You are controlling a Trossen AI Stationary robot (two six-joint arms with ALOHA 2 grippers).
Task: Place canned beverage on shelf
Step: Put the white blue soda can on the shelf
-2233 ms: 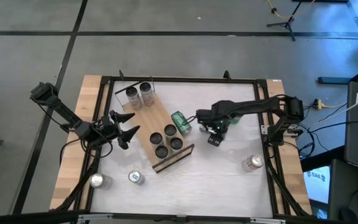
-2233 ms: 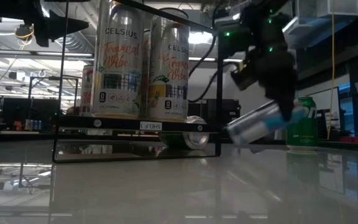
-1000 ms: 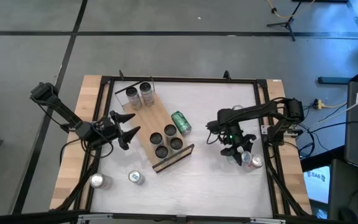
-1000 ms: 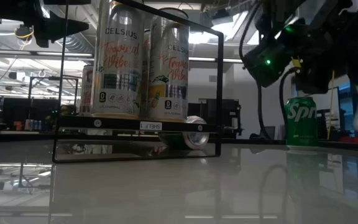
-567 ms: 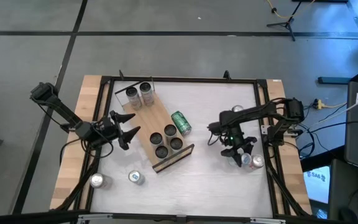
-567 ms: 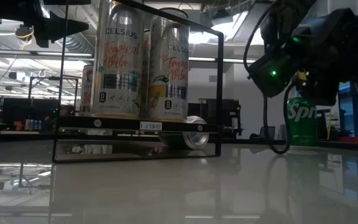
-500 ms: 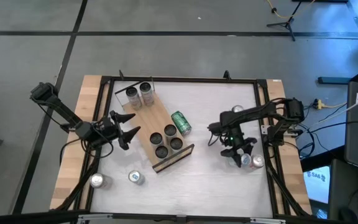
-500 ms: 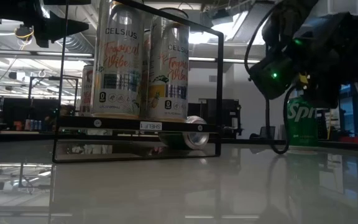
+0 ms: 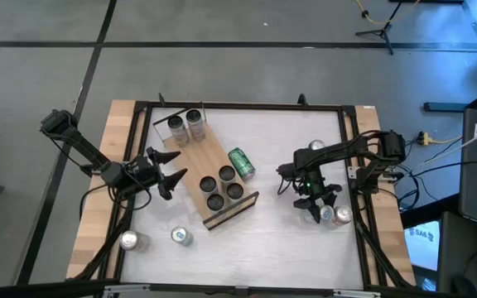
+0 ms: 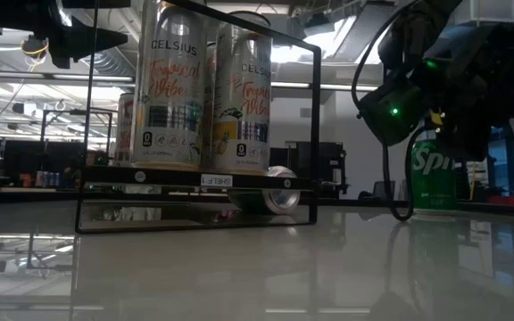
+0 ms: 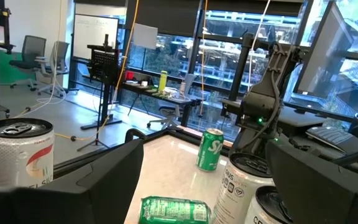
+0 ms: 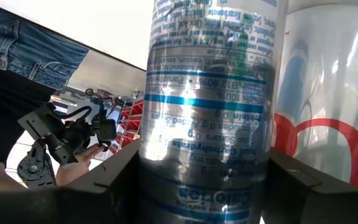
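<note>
1. High view: since two seconds ago the right gripper (image 9: 319,213) has swung from beside the shelf (image 9: 208,170) to the table's right edge, pinching a silver can (image 9: 322,214) just beside another can (image 9: 341,215). Left gripper (image 9: 171,172) waits spread near the shelf's left side.
2. Low view: shelf raised; two Celsius cans (image 10: 205,89) upright; right gripper mostly hidden.
3. Right wrist view: silver can (image 12: 209,106) between the fingers (image 12: 110,186), probably touching its neighbour.

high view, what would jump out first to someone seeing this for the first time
The slanted shelf in the middle of the table draws the eye, with two cans at its far end and four near its front lip. A green can lies on its side against the shelf's right edge. The right gripper, shut on a silver can, sits by another can at the table's right edge, while the left gripper hangs open by the shelf.
</note>
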